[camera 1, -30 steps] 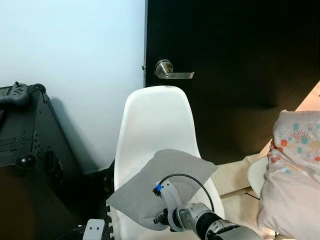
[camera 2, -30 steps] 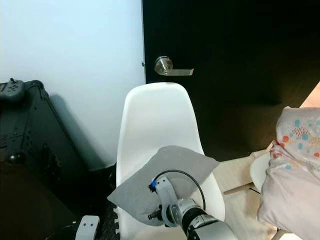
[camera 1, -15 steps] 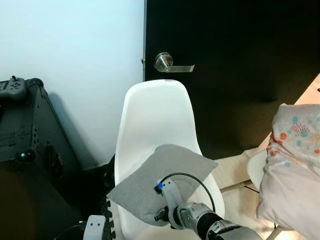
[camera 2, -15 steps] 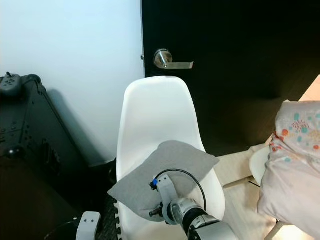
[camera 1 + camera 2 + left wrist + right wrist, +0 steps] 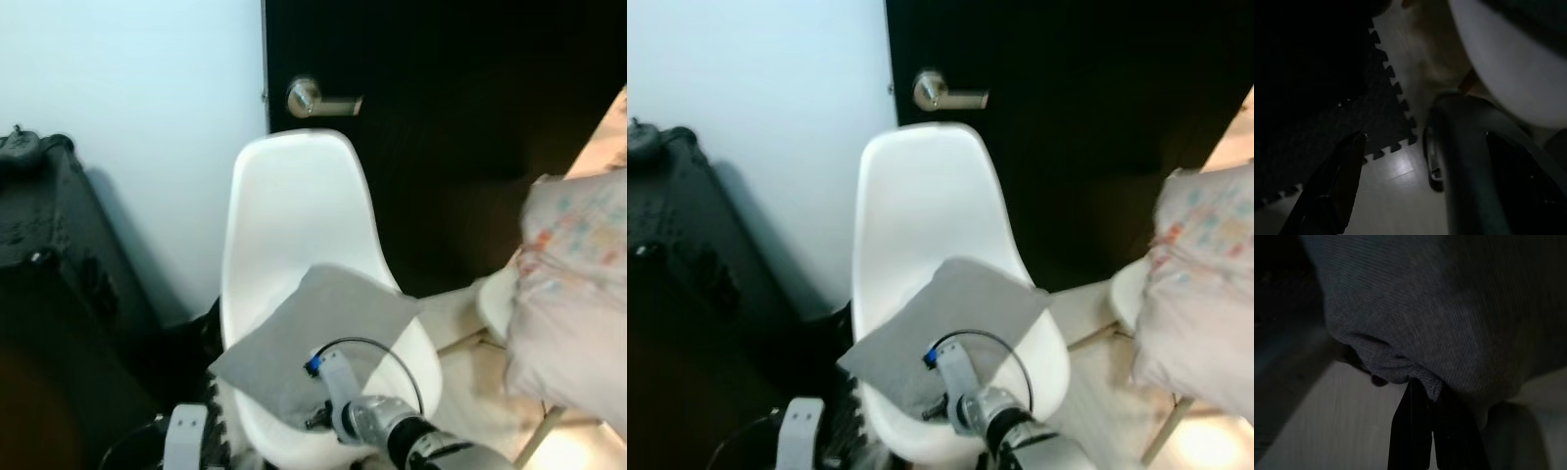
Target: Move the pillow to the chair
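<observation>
A grey pillow [image 5: 313, 328] lies tilted on the seat of a white shell chair [image 5: 294, 206], one corner hanging over the seat's left edge. My right gripper [image 5: 318, 416] reaches in from the front and is at the pillow's near edge. In the right wrist view its black fingers [image 5: 1410, 431] are pressed together on a fold of the pillow's [image 5: 1440, 318] hem. My left gripper [image 5: 1396, 161] hangs low beside the chair, its fingers apart over the floor with nothing between them.
A dark door [image 5: 460, 147] with a metal lever handle [image 5: 313, 98] stands behind the chair. A black case [image 5: 49, 255] is at the left. A patterned cushion [image 5: 573, 284] rests on another white seat [image 5: 495, 304] at the right. Black foam matting [image 5: 1327, 122] covers part of the floor.
The whole picture has shifted and blurred, so the camera has moved; the chair is seen more from above. The right gripper stays shut on the pillow's near edge over the seat.
</observation>
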### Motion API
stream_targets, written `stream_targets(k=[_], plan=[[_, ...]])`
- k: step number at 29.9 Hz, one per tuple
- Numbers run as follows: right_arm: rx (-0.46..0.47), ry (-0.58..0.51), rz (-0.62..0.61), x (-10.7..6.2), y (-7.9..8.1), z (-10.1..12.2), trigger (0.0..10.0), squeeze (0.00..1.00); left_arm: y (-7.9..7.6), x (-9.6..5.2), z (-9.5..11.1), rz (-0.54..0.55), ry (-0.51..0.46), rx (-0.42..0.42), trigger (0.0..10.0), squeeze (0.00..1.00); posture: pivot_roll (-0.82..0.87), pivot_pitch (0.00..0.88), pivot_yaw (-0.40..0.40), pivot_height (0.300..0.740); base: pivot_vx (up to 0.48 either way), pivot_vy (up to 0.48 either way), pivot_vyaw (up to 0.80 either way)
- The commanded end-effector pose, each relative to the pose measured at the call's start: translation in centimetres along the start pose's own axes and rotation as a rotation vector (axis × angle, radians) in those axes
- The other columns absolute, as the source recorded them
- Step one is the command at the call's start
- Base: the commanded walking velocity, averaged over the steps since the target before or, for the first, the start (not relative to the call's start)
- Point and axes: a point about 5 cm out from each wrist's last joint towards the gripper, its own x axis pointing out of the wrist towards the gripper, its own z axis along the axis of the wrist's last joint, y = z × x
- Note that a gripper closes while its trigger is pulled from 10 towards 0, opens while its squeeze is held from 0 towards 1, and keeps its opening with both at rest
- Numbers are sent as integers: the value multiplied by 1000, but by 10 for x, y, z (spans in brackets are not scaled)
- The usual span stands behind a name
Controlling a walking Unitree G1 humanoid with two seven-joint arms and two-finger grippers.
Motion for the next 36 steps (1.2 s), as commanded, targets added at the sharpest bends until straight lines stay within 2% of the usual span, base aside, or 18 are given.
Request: stream_targets(k=[1,13,14,15,16,18,21,23,26,28,29,30,32,34,35,36], plan=[[-21,-22,-11,-1,-1,4,10000,0,-8,-9,-34,-31,143,-6,10000,0,126,115,-66,635,0,0,0],[-65,-70,-1,0,3,10,10000,0,-10,-11,-36,-35,144,-7,10000,0,125,125,-67,635,0,0,0],[-59,-76,8,0,4,10,10000,678,-10,-11,-36,-35,145,-7,10000,0,125,126,-67,635,0,0,0],[-54,-78,13,0,4,11,10000,678,-10,-11,-37,-36,145,-6,10000,0,126,127,-67,635,0,0,0],[-65,-73,10,0,4,10,10000,1000,-10,-11,-37,-36,145,-6,10000,0,126,127,-67,635,0,0,0],[-85,-60,8,0,3,9,10000,1000,-10,-11,-37,-36,144,-7,10000,0,126,128,-69,635,0,0,0],[-52,-78,21,-1,2,12,10000,1000,-10,-11,-37,-36,145,-7,10000,0,128,126,-69,635,0,0,0],[-27,-125,29,-5,-4,23,10000,1000,-10,-11,-37,-34,145,-7,10000,0,127,123,-70,635,0,0,0],[-52,-131,45,-6,-5,27,10000,1000,-9,-11,-37,-34,145,-8,10000,0,125,120,-71,635,0,0,0],[-87,-121,83,-7,-3,29,10000,1000,-9,-11,-37,-36,145,-6,10000,0,120,118,-73,635,0,0,0],[-135,-98,137,-8,-2,30,10000,1000,-9,-11,-37,-37,145,-4,10000,0,120,116,-75,635,0,0,0],[-135,-98,137,-8,-2,30,10000,1000,-9,-11,-37,-37,145,-4,10000,0,120,116,-75,635,0,0,0],[-215,-71,213,-10,0,31,10000,1000,-9,-11,-36,-38,145,-3,10000,0,117,115,-74,635,0,0,0],[-215,-71,213,-10,0,31,10000,1000,-9,-11,-36,-38,145,-3,10000,0,117,115,-74,635,0,0,0],[-254,-58,256,-11,0,31,10000,1000,-10,-11,-36,-39,144,-2,10000,0,117,115,-74,635,0,0,0],[-385,4,361,-16,-2,29,10000,1000,-10,-10,-36,-42,144,1,10000,0,114,113,-73,635,0,0,0]])
